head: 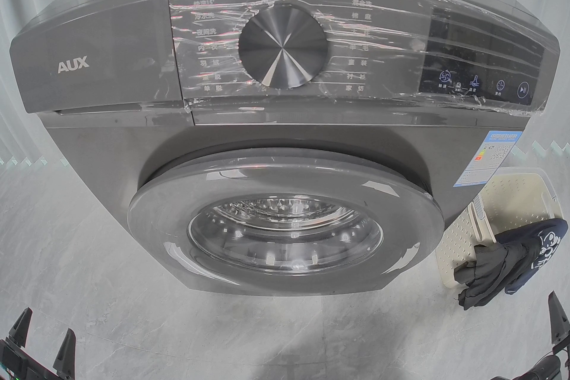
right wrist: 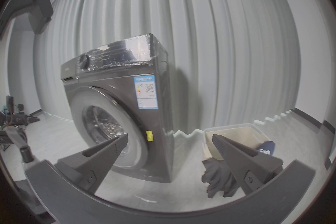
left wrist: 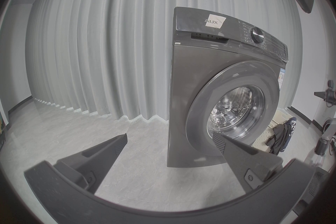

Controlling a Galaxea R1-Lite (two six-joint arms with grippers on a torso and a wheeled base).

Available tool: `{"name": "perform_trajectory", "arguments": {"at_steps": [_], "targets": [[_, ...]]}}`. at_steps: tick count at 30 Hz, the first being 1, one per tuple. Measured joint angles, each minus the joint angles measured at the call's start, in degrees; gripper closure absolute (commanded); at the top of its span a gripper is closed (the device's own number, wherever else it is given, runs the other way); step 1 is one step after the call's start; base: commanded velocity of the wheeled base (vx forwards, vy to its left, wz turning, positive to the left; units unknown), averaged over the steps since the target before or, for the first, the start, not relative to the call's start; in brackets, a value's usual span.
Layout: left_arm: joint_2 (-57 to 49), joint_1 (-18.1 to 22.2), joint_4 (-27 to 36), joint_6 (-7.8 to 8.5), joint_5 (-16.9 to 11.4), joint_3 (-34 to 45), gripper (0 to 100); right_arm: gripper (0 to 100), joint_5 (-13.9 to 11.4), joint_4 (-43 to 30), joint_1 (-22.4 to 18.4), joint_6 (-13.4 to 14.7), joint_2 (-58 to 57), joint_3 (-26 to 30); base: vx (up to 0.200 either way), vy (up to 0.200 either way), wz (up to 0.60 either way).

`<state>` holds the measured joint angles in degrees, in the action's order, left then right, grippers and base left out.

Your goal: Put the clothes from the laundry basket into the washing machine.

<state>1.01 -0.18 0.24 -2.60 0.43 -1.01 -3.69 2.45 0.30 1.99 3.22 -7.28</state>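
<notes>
A pleated pale curtain [left wrist: 105,42] is hanging behind everything, and a light tiled floor [head: 89,256] is spreading out in front of it. The grey washing machine [head: 107,60] is standing on that floor, facing the robot. Its round door [head: 154,209] is sitting shut over the drum.

Just beside the machine, on the robot's right, the cream laundry basket [head: 516,197] is resting on the floor. The clothes are lying over its near rim. A dark grey garment [head: 493,271] is drooping down the outside, and a navy garment [head: 543,244] is lying against it, partly inside the basket.

The left gripper [left wrist: 169,135] is hovering low in front of the machine, spread wide and grasping nothing. The right gripper [right wrist: 168,138] is hanging low near the basket, likewise released and empty.
</notes>
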Motion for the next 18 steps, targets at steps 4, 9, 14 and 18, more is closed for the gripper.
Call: {"name": "perform_trajectory", "arguments": {"at_steps": [4,9,14,18], "targets": [[0.00,0.00,0.02,0.00,-0.05,0.00,0,0,-5.66,0.74,0.51,0.20,5.57,-3.55,0.000,0.000,0.00],[0.00,0.00,0.02,0.00,-0.07,0.00,0,0,-14.95,3.62,1.62,-1.15,15.30,-6.41,0.000,0.000,0.00],[0.00,0.00,0.02,0.00,-0.07,0.00,0,0,-20.31,8.63,4.57,-3.62,26.08,-8.18,0.000,0.000,0.00],[0.00,0.00,0.02,0.00,-0.10,0.00,0,0,-21.52,14.24,9.29,-4.33,35.17,-9.53,0.000,0.000,0.00]]}}
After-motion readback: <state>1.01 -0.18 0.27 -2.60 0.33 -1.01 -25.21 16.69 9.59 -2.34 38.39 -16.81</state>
